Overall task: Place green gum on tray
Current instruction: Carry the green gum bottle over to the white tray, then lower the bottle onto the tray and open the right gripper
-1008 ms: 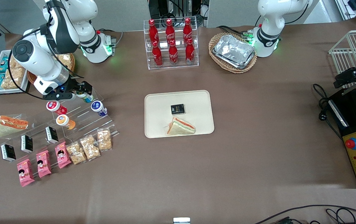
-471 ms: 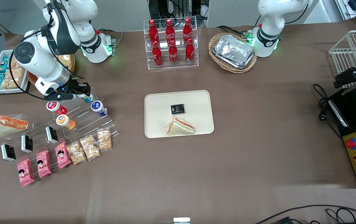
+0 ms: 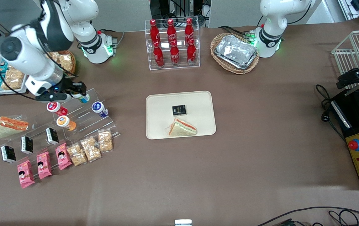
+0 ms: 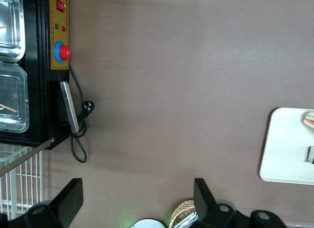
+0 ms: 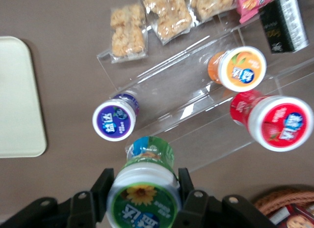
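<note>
Gripping the green gum (image 5: pixel 143 197) by its sides, the gripper (image 3: pixel 76 93) hangs at the upper left of the front frame, over the top step of the clear stepped rack (image 3: pixel 82 117). Just below it there stand the blue-lidded bottle (image 3: pixel 99 109), the red-lidded bottle (image 3: pixel 55 108) and the orange-lidded bottle (image 3: pixel 64 122). At frame centre lies the tray (image 3: pixel 198 103), carrying a sandwich (image 3: pixel 182 128) and a small black packet (image 3: pixel 179 110).
</note>
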Controlling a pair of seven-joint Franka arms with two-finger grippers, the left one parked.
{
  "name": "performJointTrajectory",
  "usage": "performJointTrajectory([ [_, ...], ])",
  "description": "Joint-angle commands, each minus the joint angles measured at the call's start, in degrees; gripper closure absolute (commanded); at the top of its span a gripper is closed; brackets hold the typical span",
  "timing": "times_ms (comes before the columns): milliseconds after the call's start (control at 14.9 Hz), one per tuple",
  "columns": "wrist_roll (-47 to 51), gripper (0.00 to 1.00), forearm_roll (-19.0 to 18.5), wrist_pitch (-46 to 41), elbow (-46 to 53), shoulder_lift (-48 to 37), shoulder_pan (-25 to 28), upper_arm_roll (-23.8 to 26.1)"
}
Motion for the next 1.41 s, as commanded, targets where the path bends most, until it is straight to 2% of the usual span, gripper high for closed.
performJointTrajectory([
  [0,-0.22,0.71,0.28,-13.46,16.68,7.31,-0.23,0.04],
  [134,1.01,0.71,2.72,-19.45,23.29,10.30,0.12,0.13],
  [269,4.51,0.71,5.72,-19.22,24.02,10.75,0.82,0.74],
  [403,8.55,0.71,6.35,-15.46,23.76,11.63,2.84,3.11],
  [538,16.01,0.71,6.35,-9.58,23.32,14.08,6.17,5.74],
  [739,27.44,0.71,5.56,2.98,21.39,20.05,14.69,6.99],
  [1008,33.17,0.71,3.98,17.41,18.40,28.66,21.47,6.90],
  [1143,34.33,0.71,1.96,23.65,17.35,32.97,23.23,6.90],
  [1345,34.42,0.71,1.87,35.15,12.70,36.41,25.35,6.90],
])
